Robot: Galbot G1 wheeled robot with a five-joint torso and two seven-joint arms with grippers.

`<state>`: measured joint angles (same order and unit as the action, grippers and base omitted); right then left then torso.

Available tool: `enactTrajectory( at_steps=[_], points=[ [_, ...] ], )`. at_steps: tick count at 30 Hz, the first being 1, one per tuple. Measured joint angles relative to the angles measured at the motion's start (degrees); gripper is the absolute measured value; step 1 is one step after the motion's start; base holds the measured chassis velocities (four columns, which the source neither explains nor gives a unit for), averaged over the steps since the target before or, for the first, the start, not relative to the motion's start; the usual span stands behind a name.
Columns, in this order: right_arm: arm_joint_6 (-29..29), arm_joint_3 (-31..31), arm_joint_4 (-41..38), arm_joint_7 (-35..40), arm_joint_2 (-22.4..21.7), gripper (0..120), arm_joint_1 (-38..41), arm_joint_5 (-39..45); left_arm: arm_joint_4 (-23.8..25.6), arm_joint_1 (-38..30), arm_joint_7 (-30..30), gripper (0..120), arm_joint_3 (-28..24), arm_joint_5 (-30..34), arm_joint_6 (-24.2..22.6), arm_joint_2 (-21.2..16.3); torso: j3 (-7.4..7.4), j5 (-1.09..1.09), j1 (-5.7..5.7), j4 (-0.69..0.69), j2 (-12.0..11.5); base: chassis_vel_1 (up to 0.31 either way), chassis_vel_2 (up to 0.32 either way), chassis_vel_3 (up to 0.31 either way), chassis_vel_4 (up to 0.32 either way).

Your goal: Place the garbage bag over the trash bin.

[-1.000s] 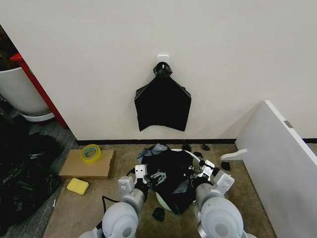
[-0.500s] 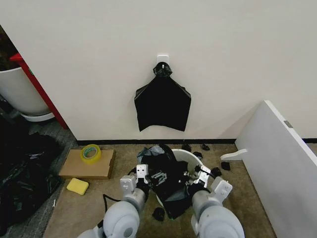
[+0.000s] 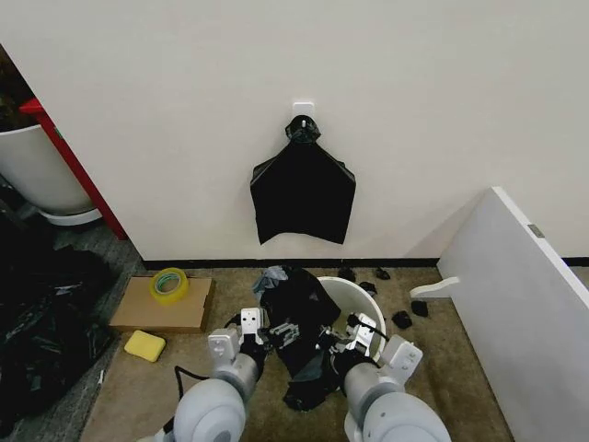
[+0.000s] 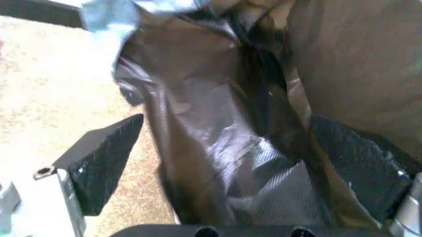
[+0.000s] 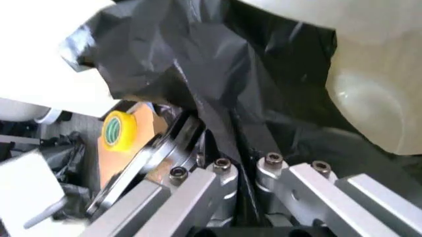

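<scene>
Brown carpet floor (image 3: 230, 304) carries trash bin (image 3: 366, 299), cardboard (image 3: 162, 304), yellow sponge (image 3: 144, 345).

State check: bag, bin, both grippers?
garbage bag: bunched, held up at the bin's left rim, not spread over it
trash bin: upright, mouth mostly uncovered
left gripper: fingers apart, bag between them
right gripper: pinched shut on bag
</scene>
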<state>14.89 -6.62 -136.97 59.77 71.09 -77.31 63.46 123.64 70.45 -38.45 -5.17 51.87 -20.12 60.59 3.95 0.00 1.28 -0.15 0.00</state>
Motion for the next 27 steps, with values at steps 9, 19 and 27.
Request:
enactTrajectory(
  at_steps=[9, 19, 27],
  points=[
    [0.0, 0.0, 0.3, -0.1, 0.9, 0, -0.9, -0.7, -4.5, -3.9, -1.7, 100, -3.9, -2.6, -4.1, 2.6, 0.00, 0.01, 0.00, 0.01, 0.0, 0.000, 0.000, 0.000, 0.000],
    [0.0, 0.7, -1.0, -0.3, 0.5, 0, -0.9, -0.7, -8.7, -6.8, -3.2, 83, -5.7, -3.0, -6.9, 5.2, -0.01, 0.02, 0.00, 0.02, 0.0, 0.000, 0.000, 0.000, 0.000],
    [0.2, 2.0, -0.5, -1.1, -0.3, 0, 0.2, -2.2, -8.4, -7.7, -6.6, 55, -4.9, 0.2, -12.7, 5.0, 0.00, 0.02, 0.00, 0.00, 0.0, 0.000, 0.000, 0.000, 0.000]
  ],
)
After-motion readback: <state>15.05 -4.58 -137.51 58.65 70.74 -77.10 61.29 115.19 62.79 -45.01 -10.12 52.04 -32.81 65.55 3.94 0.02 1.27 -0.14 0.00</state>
